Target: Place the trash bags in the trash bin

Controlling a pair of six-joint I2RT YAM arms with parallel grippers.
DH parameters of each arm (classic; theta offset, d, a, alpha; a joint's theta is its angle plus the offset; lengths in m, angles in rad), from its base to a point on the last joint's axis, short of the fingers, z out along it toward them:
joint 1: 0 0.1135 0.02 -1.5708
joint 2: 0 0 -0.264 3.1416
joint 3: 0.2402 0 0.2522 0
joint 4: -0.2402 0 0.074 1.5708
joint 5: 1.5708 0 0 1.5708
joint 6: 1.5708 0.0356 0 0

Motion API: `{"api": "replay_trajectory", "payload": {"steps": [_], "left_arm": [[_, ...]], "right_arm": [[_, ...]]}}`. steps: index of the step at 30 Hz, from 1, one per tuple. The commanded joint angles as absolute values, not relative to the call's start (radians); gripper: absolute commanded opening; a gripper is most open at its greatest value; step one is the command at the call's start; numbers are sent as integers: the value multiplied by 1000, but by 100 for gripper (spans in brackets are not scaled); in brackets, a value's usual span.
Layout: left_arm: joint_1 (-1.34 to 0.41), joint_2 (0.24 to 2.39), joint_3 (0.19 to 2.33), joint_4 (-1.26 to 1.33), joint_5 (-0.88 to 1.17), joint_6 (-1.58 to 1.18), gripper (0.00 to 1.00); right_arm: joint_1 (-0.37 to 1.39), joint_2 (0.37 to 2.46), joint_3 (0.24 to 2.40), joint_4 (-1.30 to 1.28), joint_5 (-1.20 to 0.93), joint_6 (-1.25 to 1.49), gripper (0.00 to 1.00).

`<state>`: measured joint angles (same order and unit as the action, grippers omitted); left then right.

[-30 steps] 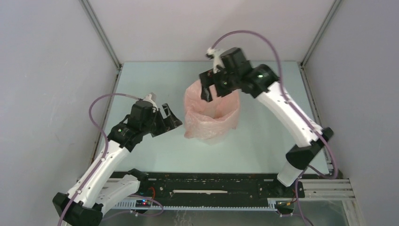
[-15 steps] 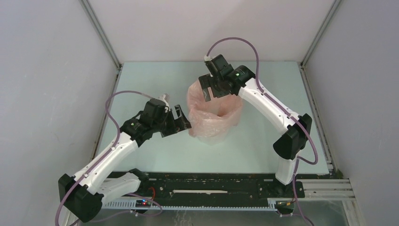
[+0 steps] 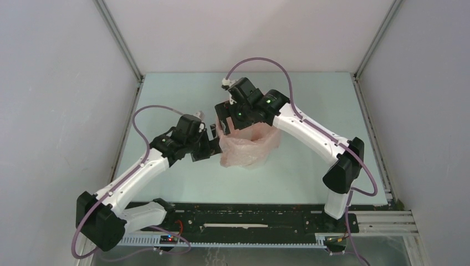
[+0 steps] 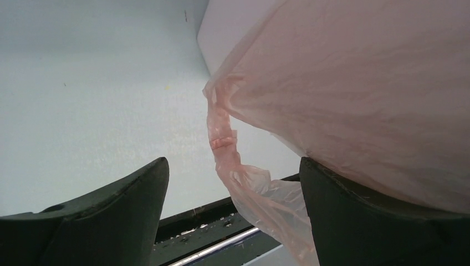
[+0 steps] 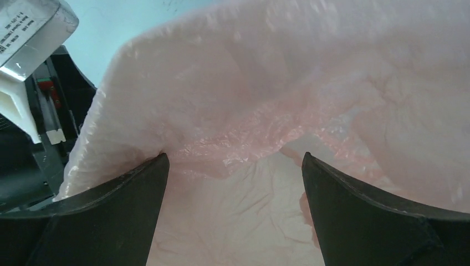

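The pale-pink trash bag (image 3: 250,145) stands draped over the trash bin at mid-table, and the bin's own walls are hidden under the film. My left gripper (image 3: 214,139) is open at the bag's left side. In the left wrist view a loose hanging strip of the bag (image 4: 223,145) dangles between the left gripper's (image 4: 233,163) fingers, and the right finger (image 4: 354,221) lies against the bag's bulging side. My right gripper (image 3: 225,118) hovers open over the bag's far-left rim. Its wrist view looks down into the lined opening (image 5: 244,216), with the right gripper's (image 5: 234,158) fingers straddling the crumpled rim (image 5: 238,138).
Grey enclosure walls stand at the left, right and back of the pale table (image 3: 166,94). A black rail (image 3: 249,219) runs along the near edge between the arm bases. The left arm's wrist (image 5: 33,111) shows close beside the bag in the right wrist view.
My left gripper has moved right, up to the bag's left side. My right gripper has swung left and down over the bag's left rim. The bag's top has slumped lower.
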<state>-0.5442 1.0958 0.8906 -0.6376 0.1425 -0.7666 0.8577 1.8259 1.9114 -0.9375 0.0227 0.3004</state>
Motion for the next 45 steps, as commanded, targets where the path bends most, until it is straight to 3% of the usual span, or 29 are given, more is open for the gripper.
{"api": "replay_trajectory", "payload": {"steps": [1, 7, 19, 34, 45], "left_arm": [[-550, 1117, 979, -590, 170, -738, 92], [-551, 1093, 941, -585, 172, -735, 92], [-550, 1104, 966, -609, 142, -690, 93], [-548, 1034, 957, -720, 5, -626, 93], [-544, 754, 1019, -997, -217, -709, 100]], "right_arm": [[787, 1749, 1856, -881, -45, 347, 100], [726, 1701, 1674, -817, 74, 269, 100], [792, 1831, 1532, -616, 186, 311, 100], [795, 1742, 1742, -848, 182, 292, 100], [793, 1664, 2048, -1099, 161, 332, 100]]}}
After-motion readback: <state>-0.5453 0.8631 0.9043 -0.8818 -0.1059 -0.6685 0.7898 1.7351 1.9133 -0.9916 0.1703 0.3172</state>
